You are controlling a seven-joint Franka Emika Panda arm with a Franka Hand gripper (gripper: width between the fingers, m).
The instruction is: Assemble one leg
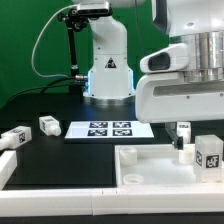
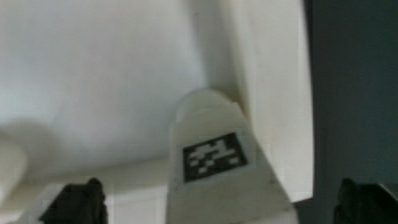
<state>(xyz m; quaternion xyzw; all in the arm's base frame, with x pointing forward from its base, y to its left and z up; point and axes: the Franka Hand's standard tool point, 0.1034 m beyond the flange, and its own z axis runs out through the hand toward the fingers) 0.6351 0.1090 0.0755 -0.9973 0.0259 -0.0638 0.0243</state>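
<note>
A leg (image 2: 217,150), a white post with a black-and-white tag, stands between my two fingers in the wrist view, with white tray surface behind it. My gripper (image 2: 219,207) is open, and there is a gap between the leg and each dark fingertip (image 2: 75,205). In the exterior view my gripper (image 1: 183,132) hangs over this leg (image 1: 186,150) at the tray's far right part. A second tagged leg (image 1: 208,152) is behind it, toward the exterior view's left. The large white tray (image 1: 140,172) lies at the front.
The marker board (image 1: 100,129) lies mid-table in front of the robot base (image 1: 108,75). Two more legs (image 1: 48,125) (image 1: 12,138) lie on the exterior view's left. A white rimmed piece (image 1: 8,168) sits at the left edge.
</note>
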